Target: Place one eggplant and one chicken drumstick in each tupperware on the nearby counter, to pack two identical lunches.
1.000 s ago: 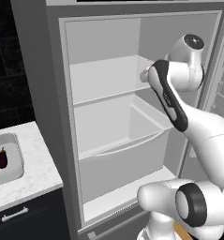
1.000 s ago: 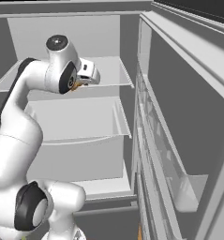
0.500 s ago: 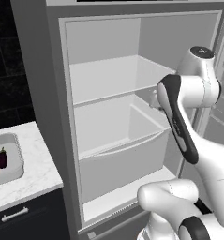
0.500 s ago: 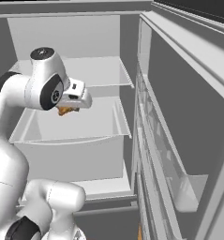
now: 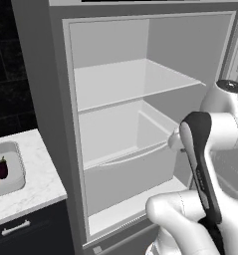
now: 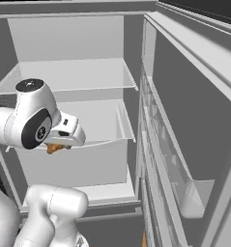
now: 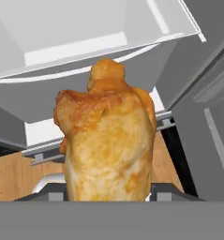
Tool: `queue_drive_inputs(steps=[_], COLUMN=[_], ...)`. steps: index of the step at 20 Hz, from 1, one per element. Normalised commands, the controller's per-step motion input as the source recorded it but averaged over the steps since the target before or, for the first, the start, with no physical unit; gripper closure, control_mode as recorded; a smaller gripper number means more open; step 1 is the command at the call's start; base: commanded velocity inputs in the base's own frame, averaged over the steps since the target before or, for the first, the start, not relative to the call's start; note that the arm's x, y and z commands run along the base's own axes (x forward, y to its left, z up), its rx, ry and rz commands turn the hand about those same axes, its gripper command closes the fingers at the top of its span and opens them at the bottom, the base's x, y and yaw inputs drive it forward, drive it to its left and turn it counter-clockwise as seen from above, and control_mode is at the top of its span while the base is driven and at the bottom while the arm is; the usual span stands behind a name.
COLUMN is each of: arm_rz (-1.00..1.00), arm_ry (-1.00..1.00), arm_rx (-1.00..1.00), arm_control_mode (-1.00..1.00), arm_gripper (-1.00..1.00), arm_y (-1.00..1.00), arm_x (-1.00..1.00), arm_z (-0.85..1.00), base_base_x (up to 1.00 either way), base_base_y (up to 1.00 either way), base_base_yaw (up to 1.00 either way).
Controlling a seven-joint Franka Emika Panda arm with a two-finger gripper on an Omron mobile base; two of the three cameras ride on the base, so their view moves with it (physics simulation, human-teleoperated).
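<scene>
Arm has swung out and down from the fridge [image 5: 140, 124] shelves.
Hand [image 6: 56, 146] is clenched on a chicken drumstick [image 7: 106, 140]; tupperware [image 5: 6, 169] sits on tabletop [image 5: 36, 187].

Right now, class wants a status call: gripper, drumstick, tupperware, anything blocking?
Gripper shut on chicken drumstick, in front of the open fridge. Tupperware on counter holds an eggplant and an orange item. No obstruction seen.

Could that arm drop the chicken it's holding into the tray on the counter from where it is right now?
Probably not yet. The gripper holds the drumstick low in front of the open fridge, while the tray sits far off to the left on the counter. Nothing blocks the way; it just needs to swing over.
</scene>
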Motion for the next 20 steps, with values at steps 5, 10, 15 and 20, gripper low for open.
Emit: queue_drive_inputs(steps=[5,10,15,20], arm_rz=[0.0,0.0,0.0,0.0], arm_ry=[-0.01,0.0,0.0,0.0], arm_rx=[0.0,0.0,0.0,0.0], arm_control_mode=[1.0,1.0,1.0,1.0], arm_gripper=[1.0,1.0,1.0,1.0], arm_y=[0.04,0.0,0.0,0.0], arm_x=[-0.2,0.0,0.0,0.0], arm_z=[0.0,0.0,0.0,0.0], base_base_x=[-0.8,-1.0,-0.83,0.04], base_base_y=[0.55,1.0,1.0,0.96], base_base_yaw=[0.05,0.14,0.19,0.26])
